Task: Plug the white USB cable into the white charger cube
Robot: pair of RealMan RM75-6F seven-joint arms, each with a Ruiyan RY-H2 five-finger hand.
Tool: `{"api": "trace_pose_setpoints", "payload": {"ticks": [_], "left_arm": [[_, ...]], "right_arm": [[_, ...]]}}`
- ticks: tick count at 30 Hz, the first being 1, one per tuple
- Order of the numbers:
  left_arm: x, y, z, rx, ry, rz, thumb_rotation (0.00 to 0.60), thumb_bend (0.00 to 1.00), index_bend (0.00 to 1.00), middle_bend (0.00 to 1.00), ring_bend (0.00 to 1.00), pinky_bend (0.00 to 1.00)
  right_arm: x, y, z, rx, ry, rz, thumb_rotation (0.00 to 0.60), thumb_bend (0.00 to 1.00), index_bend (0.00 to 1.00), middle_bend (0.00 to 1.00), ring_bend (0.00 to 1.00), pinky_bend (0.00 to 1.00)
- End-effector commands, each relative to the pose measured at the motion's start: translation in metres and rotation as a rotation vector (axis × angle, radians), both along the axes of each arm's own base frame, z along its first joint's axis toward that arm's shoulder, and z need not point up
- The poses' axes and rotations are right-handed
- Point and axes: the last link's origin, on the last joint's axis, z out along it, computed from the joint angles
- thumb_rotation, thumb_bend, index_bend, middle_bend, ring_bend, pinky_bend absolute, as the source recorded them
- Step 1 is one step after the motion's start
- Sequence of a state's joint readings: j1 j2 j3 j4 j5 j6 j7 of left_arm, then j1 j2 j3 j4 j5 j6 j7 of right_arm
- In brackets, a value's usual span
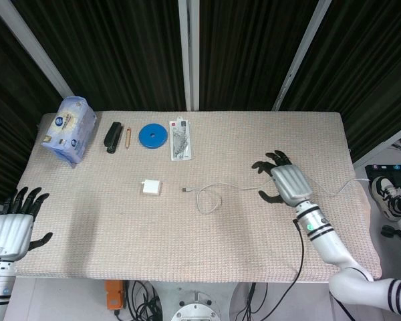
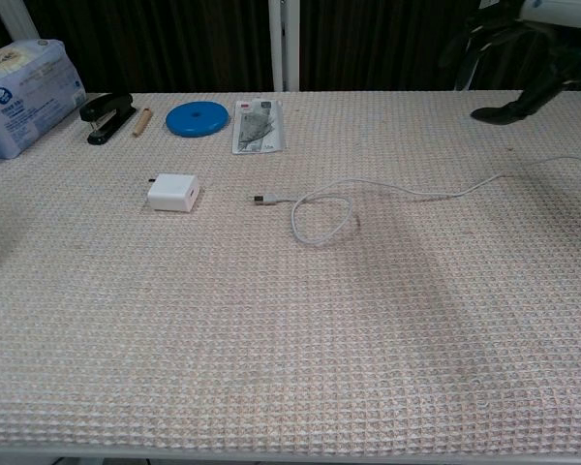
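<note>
The white charger cube (image 1: 150,188) (image 2: 172,192) lies left of the table's middle. To its right the white USB cable (image 1: 209,198) (image 2: 320,218) rests in a small loop, plug end (image 1: 186,190) (image 2: 263,201) pointing at the cube, the rest trailing right off the table edge. My right hand (image 1: 285,182) (image 2: 516,48) hovers open over the cable's right stretch, fingers spread, holding nothing. My left hand (image 1: 13,227) hangs open off the table's front left corner, seen only in the head view.
Along the back left stand a blue tissue pack (image 1: 69,129) (image 2: 24,82), a black stapler (image 1: 113,136) (image 2: 107,116), a small wooden stick (image 1: 128,137), a blue disc (image 1: 153,136) (image 2: 198,118) and a flat packet (image 1: 180,139) (image 2: 259,126). A woven mat (image 1: 187,247) covers the table.
</note>
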State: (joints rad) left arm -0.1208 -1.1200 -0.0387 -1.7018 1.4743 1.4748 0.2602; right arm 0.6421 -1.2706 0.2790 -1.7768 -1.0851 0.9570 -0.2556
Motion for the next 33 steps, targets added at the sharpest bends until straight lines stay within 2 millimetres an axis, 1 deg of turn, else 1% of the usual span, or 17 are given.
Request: {"api": "trace_pose_setpoints", "payload": {"ticks": [1, 3, 6, 9, 13, 15, 17, 21, 28, 33], "left_arm": [[0.0, -0.002, -0.001, -0.001, -0.001, -0.001, 0.6, 0.11, 0.16, 0.09, 0.0, 0.0], [0.001, -0.003, -0.002, -0.002, -0.002, -0.005, 0.6, 0.11, 0.16, 0.09, 0.0, 0.0], [0.001, -0.003, -0.003, -0.006, -0.004, -0.007, 0.6, 0.11, 0.17, 0.09, 0.0, 0.0], [0.002, -0.002, -0.005, -0.014, -0.004, -0.009, 0.6, 0.11, 0.17, 0.09, 0.0, 0.0], [0.002, -0.002, -0.007, -0.017, -0.007, -0.011, 0.6, 0.11, 0.17, 0.09, 0.0, 0.0], [0.002, -0.002, -0.008, -0.02, -0.009, -0.009, 0.6, 0.11, 0.17, 0.09, 0.0, 0.0], [0.001, -0.002, -0.009, -0.022, -0.011, -0.005, 0.6, 0.11, 0.17, 0.09, 0.0, 0.0], [-0.001, -0.002, -0.009, -0.022, -0.017, 0.001, 0.6, 0.11, 0.17, 0.09, 0.0, 0.0], [-0.004, -0.003, -0.01, -0.019, -0.024, 0.004, 0.6, 0.11, 0.17, 0.09, 0.0, 0.0], [-0.005, -0.003, -0.011, -0.018, -0.025, 0.003, 0.6, 0.11, 0.17, 0.09, 0.0, 0.0]], "right_arm": [[0.061, -0.029, -0.062, 0.072, 0.046, 0.043, 0.6, 0.17, 0.33, 0.36, 0.12, 0.07], [0.075, -0.033, -0.083, 0.078, 0.073, 0.047, 0.6, 0.17, 0.35, 0.38, 0.13, 0.07], [0.092, -0.036, -0.109, 0.091, 0.091, 0.048, 0.6, 0.16, 0.37, 0.41, 0.16, 0.08], [0.109, -0.038, -0.136, 0.099, 0.131, 0.048, 0.6, 0.16, 0.38, 0.42, 0.17, 0.08], [0.123, -0.04, -0.16, 0.084, 0.191, 0.051, 0.6, 0.17, 0.39, 0.43, 0.18, 0.09], [0.127, -0.041, -0.17, 0.071, 0.223, 0.058, 0.6, 0.19, 0.4, 0.44, 0.18, 0.09], [0.128, -0.041, -0.177, 0.062, 0.252, 0.067, 0.6, 0.22, 0.4, 0.44, 0.18, 0.09], [0.128, -0.042, -0.191, 0.06, 0.295, 0.072, 0.6, 0.23, 0.42, 0.44, 0.18, 0.09], [0.12, -0.044, -0.208, 0.076, 0.321, 0.048, 0.6, 0.24, 0.44, 0.44, 0.18, 0.09], [0.122, -0.043, -0.218, 0.086, 0.32, 0.045, 0.6, 0.25, 0.45, 0.46, 0.19, 0.09]]}}
